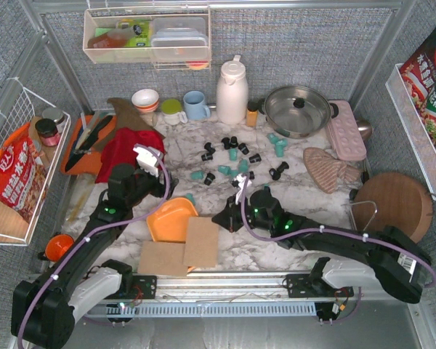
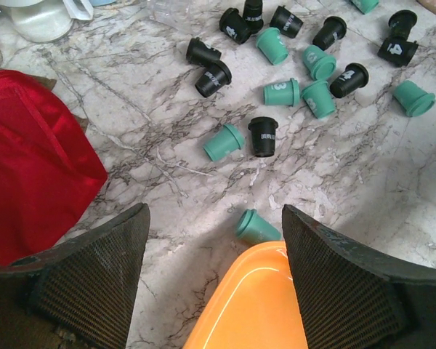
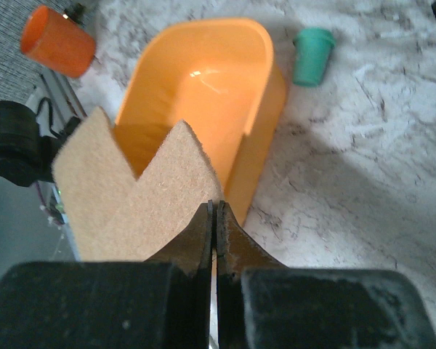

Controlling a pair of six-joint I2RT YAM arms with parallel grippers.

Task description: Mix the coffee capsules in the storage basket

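As capsules (image 2: 263, 136) lie outside basket (image 2: 254, 305), teal capsule (image 2: 256, 227) beside.

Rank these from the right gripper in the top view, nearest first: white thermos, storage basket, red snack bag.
1. storage basket: just left of the right gripper, at the near side of the table.
2. white thermos: at the back of the table, near the centre.
3. red snack bag: far left, beyond the left arm.
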